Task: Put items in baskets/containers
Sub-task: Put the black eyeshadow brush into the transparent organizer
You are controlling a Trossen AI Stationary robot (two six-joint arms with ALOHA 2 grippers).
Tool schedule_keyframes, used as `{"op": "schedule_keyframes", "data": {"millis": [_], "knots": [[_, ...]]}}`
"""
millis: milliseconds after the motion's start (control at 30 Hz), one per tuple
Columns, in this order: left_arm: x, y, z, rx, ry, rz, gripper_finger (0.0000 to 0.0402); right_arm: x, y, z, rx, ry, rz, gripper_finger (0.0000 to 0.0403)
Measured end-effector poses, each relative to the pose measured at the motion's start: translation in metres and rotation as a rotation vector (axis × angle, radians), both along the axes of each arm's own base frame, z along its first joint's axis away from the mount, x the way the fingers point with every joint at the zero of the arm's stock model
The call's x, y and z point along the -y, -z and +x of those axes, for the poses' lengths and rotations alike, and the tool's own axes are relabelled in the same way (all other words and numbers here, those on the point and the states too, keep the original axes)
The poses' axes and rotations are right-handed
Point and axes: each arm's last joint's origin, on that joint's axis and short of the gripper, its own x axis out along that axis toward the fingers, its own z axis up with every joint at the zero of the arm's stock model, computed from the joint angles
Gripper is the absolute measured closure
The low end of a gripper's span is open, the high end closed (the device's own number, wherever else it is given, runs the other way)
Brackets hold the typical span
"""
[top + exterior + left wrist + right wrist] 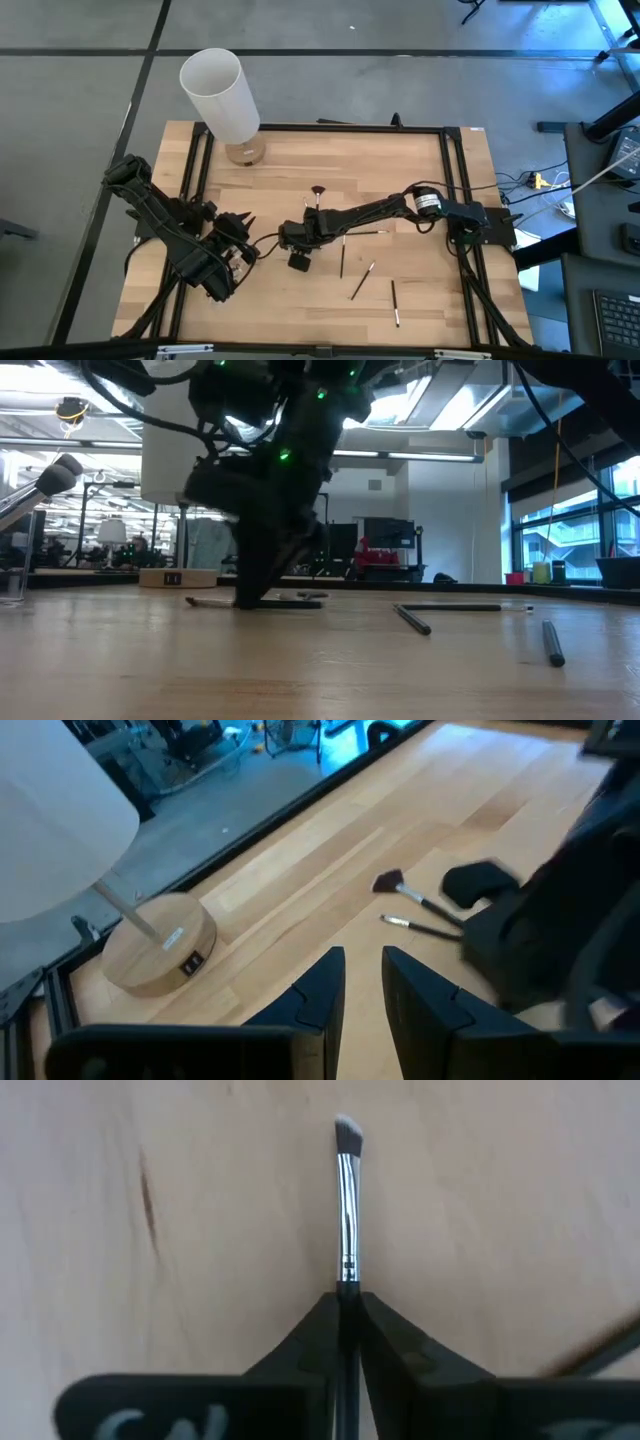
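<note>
Right claw (347, 1305) pinched on brush (347, 1200) at desk (420, 300) centre, gripping handle low so bristles stay clear. Left claw (363, 982) slightly parted, empty, waits left of centre. Clear cup not discernible.

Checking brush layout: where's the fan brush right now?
High view: the fan brush lies mid-table, just behind the right pincer, with the tan round base farther back-left.

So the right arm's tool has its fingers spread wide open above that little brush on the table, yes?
Not quite. The right wrist view shows the right tool with its fingers closed on the little brush, gripping its handle, not spread open above it. The brush does lie on the table.
</note>
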Motion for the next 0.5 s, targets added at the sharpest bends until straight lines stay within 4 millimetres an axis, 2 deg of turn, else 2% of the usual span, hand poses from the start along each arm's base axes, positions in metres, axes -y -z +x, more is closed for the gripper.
{"op": "schedule_keyframes", "data": {"millis": [100, 233, 367, 500], "knots": [[0.000, 0.001, 0.000, -0.011, -0.010, -0.023, 0.0336, 0.001, -0.019, -0.009, -0.022, -0.025, 0.003, 0.0369], [0.001, 0.001, -0.001, -0.010, -0.021, -0.046, 0.0336, 0.005, -0.048, -0.025, -0.021, 0.003, -0.076, 0.0385], [0.004, 0.003, -0.002, -0.018, -0.020, -0.061, 0.0336, 0.007, -0.049, -0.050, -0.034, 0.033, -0.080, 0.0380], [0.007, 0.007, 0.000, -0.011, -0.026, -0.057, 0.0336, 0.007, -0.050, -0.086, 0.050, 0.073, -0.026, 0.0371]]}}
